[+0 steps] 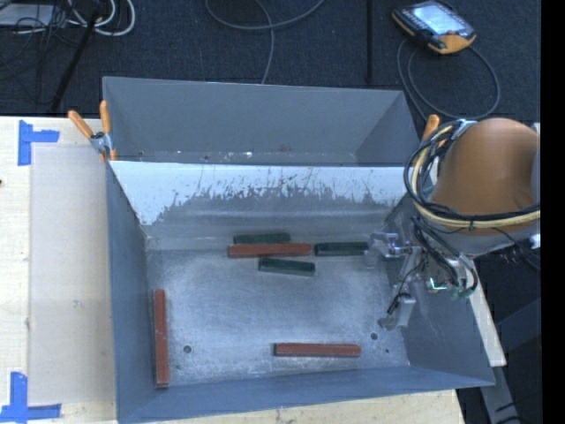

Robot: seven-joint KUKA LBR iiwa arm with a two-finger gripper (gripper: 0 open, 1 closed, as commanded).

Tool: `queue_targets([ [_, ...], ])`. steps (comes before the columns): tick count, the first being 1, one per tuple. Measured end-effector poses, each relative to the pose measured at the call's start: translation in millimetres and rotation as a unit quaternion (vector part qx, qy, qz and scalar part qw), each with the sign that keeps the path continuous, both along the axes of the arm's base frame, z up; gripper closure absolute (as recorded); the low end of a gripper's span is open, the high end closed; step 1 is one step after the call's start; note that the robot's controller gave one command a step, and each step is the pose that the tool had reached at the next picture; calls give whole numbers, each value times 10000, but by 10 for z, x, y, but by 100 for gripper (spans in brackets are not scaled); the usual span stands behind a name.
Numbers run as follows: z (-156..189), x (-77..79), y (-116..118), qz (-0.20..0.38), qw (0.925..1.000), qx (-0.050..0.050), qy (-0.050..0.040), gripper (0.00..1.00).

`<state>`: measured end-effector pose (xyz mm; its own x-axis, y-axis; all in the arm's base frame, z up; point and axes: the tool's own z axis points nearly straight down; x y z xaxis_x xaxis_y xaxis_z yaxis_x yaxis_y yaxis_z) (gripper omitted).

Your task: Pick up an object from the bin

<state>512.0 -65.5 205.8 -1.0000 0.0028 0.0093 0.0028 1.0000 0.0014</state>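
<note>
Gripper (397, 310) is hanging low by the right wall of the grey bin (265, 131), and honestly I can't tell if it's spread or closed. Closest pieces are a short dark green bar (341, 248) up-left of it and a flat red-brown bar (316, 350) down-left, with bare bin floor between. Further left is a cluster of bars (269, 251), and way off stands a long red-brown bar (160, 337).

Noted for you, outside the work area: a handheld unit (435, 23) with a pale screen and orange trim lies on the dark floor (265, 56), well beyond the gripper (395, 316) and slightly to its right. A thin light grey cable (265, 11) loops beyond and left of the gripper. White cords (113, 5) lie bunched farthest left, well apart from it.
</note>
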Motion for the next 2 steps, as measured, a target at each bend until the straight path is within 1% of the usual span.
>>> queue_targets([
  [1, 41, 17, 3, 12, 10000, -5, -41, 0],
  [2, -693, -199, 265, 177, 9998, -7, -63, 0],
])
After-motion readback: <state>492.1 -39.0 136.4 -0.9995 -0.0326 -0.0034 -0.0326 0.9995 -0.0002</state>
